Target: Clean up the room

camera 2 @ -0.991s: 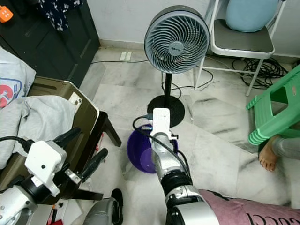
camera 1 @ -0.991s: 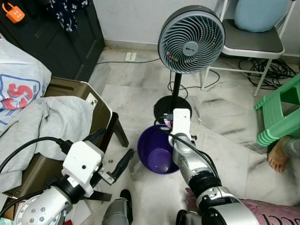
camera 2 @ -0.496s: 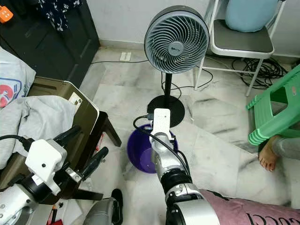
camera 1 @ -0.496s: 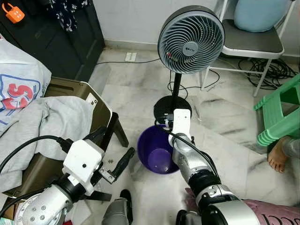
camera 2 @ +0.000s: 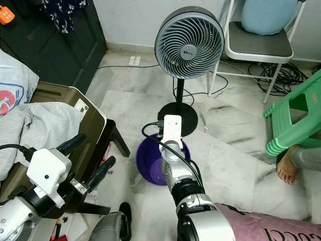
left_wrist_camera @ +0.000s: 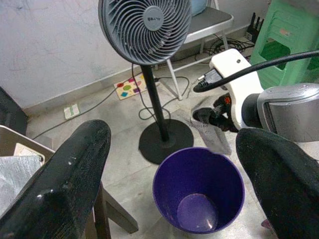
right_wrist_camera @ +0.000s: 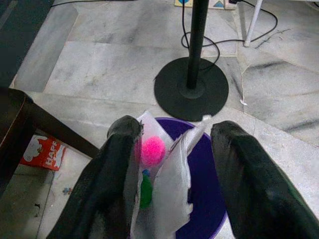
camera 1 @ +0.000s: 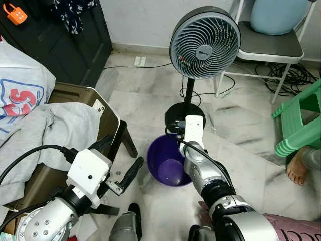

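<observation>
Right hand (right_wrist_camera: pixel 169 199) poised over the purple bin (left_wrist_camera: pixel 198 189), trash waiting to be dropped.
A clear plastic wrapper (right_wrist_camera: pixel 167 194) with a pink pom-pom (right_wrist_camera: pixel 152 150) inside is seen between the spread black fingers, apparently caught against one of them; whether it is truly pinched cannot be told. Low in the frame centre, the bin sits just before the fan base (camera 1: pixel 184 114), so the wrapper is best let go squarely above the opening, clear of the near rim. Open marble floor (camera 1: pixel 241 135) lies right of the bin; the chair leg (camera 1: pixel 128 142) crowds the left. Left hand (left_wrist_camera: pixel 169 189) is held released, grasping nothing, at lower left.
</observation>
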`<state>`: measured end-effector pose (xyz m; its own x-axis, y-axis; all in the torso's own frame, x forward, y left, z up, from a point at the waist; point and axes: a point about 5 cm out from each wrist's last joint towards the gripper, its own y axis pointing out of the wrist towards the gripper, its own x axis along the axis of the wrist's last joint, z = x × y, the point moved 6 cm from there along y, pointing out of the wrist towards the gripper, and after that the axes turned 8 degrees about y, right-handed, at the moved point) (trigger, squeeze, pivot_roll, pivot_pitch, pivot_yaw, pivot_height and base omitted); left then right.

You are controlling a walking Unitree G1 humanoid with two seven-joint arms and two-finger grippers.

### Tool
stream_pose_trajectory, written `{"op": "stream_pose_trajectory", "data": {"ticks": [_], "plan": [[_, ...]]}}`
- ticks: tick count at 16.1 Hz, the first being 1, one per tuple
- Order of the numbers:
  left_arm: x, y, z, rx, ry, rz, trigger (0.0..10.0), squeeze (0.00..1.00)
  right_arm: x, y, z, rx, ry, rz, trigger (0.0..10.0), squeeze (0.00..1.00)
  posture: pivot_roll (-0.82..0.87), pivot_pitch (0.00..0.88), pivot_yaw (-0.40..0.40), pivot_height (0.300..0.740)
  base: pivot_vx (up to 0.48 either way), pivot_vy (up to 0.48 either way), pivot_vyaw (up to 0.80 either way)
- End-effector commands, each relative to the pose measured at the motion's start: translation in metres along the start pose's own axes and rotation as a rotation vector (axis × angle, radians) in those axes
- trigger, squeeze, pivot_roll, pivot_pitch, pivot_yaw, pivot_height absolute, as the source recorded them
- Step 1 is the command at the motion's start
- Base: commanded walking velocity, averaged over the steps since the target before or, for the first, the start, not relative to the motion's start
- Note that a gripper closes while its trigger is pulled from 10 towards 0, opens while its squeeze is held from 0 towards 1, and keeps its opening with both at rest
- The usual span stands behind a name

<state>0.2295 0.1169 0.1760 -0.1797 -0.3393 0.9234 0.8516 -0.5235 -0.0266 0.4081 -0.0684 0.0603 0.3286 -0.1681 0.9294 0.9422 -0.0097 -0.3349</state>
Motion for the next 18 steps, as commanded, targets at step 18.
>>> {"op": "stream_pose_trajectory", "data": {"ticks": [18], "plan": [[0.002,0.023,0.010,-0.001,0.038,-0.055,10.0,0.00,0.019,0.003,-0.004,-0.065,0.004,-0.039,10.0,1.00,0.22,0.203,0.058,0.740,0.000,0.000,0.00]]}}
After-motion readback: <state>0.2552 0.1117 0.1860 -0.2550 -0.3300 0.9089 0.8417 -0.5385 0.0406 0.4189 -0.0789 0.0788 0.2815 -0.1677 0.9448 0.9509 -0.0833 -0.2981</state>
